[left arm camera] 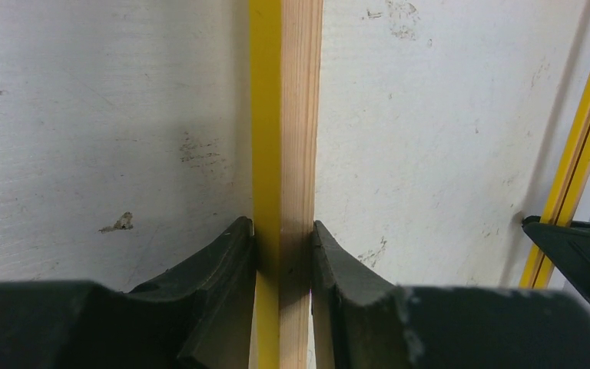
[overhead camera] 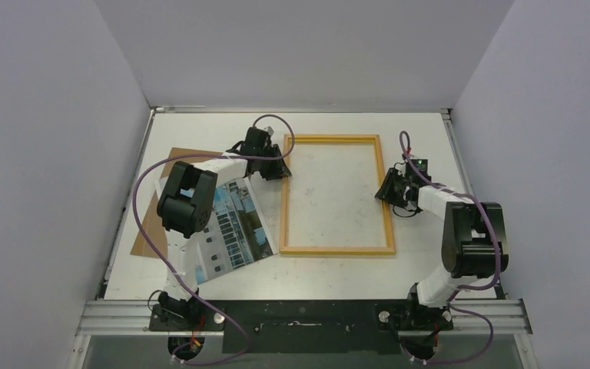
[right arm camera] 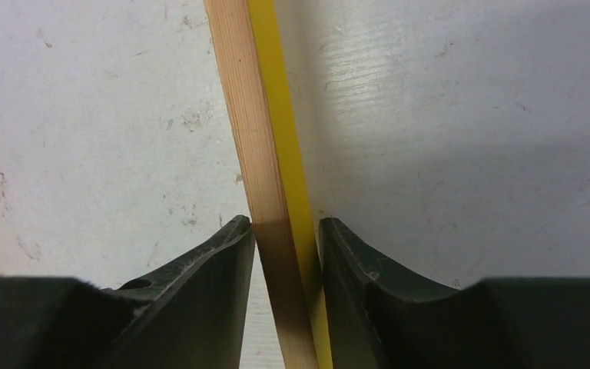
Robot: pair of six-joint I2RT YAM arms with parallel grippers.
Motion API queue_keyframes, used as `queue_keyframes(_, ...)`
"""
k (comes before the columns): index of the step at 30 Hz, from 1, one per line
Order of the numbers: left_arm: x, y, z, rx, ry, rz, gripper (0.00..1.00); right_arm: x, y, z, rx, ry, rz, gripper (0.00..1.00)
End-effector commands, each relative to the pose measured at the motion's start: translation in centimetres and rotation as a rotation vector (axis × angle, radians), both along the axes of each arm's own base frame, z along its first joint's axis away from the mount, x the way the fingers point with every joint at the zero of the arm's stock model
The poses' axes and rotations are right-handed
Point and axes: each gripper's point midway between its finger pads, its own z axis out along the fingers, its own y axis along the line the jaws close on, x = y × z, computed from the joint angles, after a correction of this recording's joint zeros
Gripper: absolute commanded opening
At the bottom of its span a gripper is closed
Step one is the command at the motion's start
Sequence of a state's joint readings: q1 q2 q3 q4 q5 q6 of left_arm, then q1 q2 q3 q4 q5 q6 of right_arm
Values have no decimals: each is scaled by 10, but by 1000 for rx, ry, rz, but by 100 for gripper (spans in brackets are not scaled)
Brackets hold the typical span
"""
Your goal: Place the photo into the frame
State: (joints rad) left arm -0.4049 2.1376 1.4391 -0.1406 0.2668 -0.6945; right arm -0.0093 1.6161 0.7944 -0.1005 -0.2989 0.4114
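Left pincer (left arm camera: 283, 231) and right pincer (right arm camera: 286, 227) each clamp a long rail of the frame (overhead camera: 336, 250). Photo (overhead camera: 238, 231) lies face-up to its left.

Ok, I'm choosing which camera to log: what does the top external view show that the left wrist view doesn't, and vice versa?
Top external only: the printed building photo lying partly on the brown backing board. Left wrist close-up: the yellow edge beside the light wood face of the thin rectangular frame, pinched between dark fingers. Both: that frame, the left gripper on one long rail, the right gripper at the opposite one.
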Motion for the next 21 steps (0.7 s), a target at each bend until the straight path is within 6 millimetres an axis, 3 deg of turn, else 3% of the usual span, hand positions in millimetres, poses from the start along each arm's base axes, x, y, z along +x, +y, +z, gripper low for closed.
queue_keyframes(1, -19, -8, -13, 0, 83, -46, 0, -8, -4, -7, -46, 73, -4, 40)
queue_keyframes(4, -21, -5, -14, 15, 92, -43, 0, -6, -11, 2, -79, 69, -35, 50)
queue_keyframes(9, -22, 4, -11, 63, 104, -19, 0, 0, -28, 38, -149, 38, -127, 76)
queue_keyframes(14, -23, 15, -3, 127, 99, -9, 0, -1, -33, 67, -156, 18, -171, 80)
queue_keyframes(15, -22, 17, 0, 141, 93, -6, 3, -2, -31, 71, -148, 13, -169, 80)
queue_keyframes(18, -21, 21, 12, 153, 73, -7, 36, -7, -23, 84, -118, -6, -156, 80)
queue_keyframes(21, -19, 21, 28, 124, 50, -11, 53, -12, -12, 94, -88, -18, -138, 80)
